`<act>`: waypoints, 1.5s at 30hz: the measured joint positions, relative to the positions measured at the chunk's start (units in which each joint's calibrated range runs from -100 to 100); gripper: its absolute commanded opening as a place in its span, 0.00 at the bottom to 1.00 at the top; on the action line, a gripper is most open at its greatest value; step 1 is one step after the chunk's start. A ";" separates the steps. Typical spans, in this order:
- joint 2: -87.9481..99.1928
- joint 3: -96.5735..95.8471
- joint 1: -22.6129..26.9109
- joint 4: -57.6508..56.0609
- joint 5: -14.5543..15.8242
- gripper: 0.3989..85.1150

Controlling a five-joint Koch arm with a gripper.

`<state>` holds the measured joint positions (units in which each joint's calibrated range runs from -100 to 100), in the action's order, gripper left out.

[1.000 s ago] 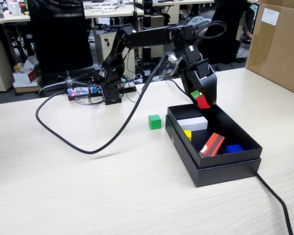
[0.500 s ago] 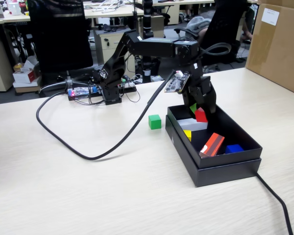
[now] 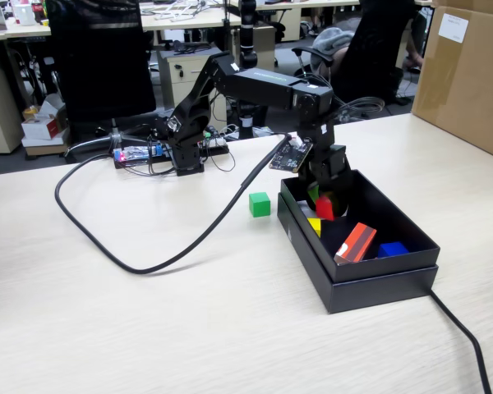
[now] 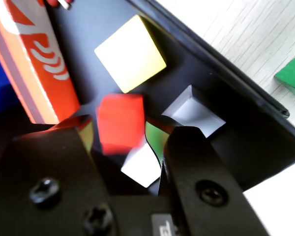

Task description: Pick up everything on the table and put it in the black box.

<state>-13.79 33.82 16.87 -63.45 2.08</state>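
Inside the box (image 3: 370,283), near its far-left corner, the gripper (image 3: 324,203) hangs with jaws parted; the red cube (image 4: 120,122), blurred, sits between them without clear contact. Yellow cube (image 4: 131,52) lies on the box floor; green cube (image 3: 260,203) rests on the table (image 3: 148,328) beside the box's left wall.

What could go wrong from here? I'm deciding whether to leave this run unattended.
The red cube looks motion-blurred between the open jaws of the gripper, so it is probably dropping; it could land on the white block and settle tilted rather than flat. The gripper sits low inside the black box, near the orange-red block, and might knock it or the wall when lifting out. The green cube remains on the table, close to the trailing cable.
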 measured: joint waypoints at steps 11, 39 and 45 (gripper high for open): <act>10.23 -0.09 -0.68 -0.31 0.00 0.43; 68.09 -47.92 -3.37 -2.09 4.40 0.56; 68.22 -55.50 -4.00 0.15 5.52 0.56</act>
<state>54.43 -21.68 12.87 -63.30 7.59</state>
